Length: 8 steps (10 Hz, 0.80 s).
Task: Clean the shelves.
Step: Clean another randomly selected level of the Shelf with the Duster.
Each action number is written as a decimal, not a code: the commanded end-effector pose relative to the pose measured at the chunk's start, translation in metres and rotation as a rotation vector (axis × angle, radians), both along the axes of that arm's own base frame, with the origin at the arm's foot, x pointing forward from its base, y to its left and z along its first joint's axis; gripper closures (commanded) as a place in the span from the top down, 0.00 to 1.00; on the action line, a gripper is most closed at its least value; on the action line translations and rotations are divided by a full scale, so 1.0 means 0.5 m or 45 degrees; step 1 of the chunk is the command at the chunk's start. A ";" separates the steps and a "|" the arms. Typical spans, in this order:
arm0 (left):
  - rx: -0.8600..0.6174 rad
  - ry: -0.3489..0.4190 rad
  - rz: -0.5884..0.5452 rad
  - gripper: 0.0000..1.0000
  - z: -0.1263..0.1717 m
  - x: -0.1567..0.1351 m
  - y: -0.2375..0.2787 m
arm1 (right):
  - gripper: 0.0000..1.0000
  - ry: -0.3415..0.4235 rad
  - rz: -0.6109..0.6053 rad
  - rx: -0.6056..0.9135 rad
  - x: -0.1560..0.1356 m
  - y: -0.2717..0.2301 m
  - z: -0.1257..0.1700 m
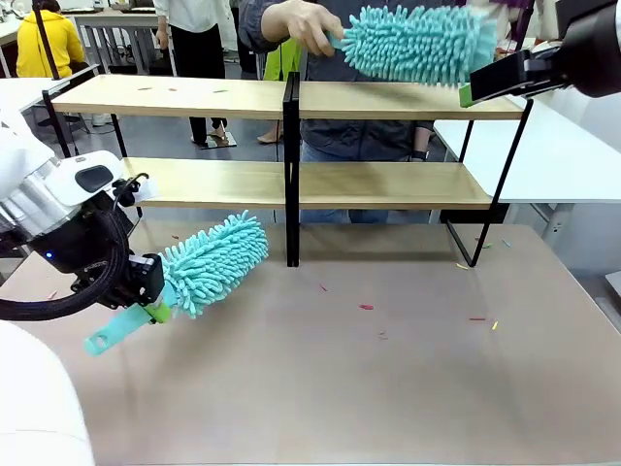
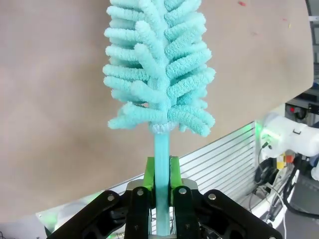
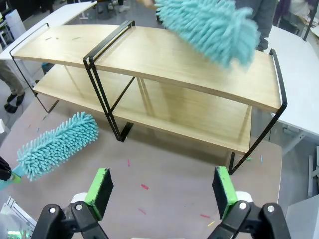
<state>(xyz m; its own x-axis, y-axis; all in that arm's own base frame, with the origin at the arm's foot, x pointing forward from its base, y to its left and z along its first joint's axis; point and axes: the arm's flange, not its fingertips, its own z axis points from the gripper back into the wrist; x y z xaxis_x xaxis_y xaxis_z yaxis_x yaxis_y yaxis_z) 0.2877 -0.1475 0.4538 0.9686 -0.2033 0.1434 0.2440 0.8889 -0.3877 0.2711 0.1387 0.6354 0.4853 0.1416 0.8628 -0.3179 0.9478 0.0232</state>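
We see the shelves standing at the far side of the brown worktop. Above the right half of the top board, a person's hand holds a teal chenille duster. Our right pincer is spread wide, pads apart, near that board's right end. Our left pincer pinches the handle of a second teal duster, its head angled up toward the lower board's left half. Small coloured scraps dot the worktop.

lower shelf open, person's duster over upper shelf's right half
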 end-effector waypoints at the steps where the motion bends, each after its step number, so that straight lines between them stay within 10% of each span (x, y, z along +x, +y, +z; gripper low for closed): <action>1: 0.007 -0.001 -0.001 0.13 -0.001 0.000 -0.002 | 1.00 -0.001 0.001 0.005 0.000 -0.001 0.001; 8: 0.024 -0.134 -0.019 0.13 -0.062 0.124 -0.075 | 1.00 -0.001 0.001 0.005 0.000 -0.001 0.001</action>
<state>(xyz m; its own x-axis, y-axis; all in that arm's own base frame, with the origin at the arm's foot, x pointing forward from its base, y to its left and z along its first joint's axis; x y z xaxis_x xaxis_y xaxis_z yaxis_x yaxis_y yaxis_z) 0.3438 -0.1852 0.4125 0.9331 -0.2604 0.2480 0.3330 0.8860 -0.3227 0.2711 0.1387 0.6354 0.4853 0.1416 0.8628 -0.3179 0.9479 0.0232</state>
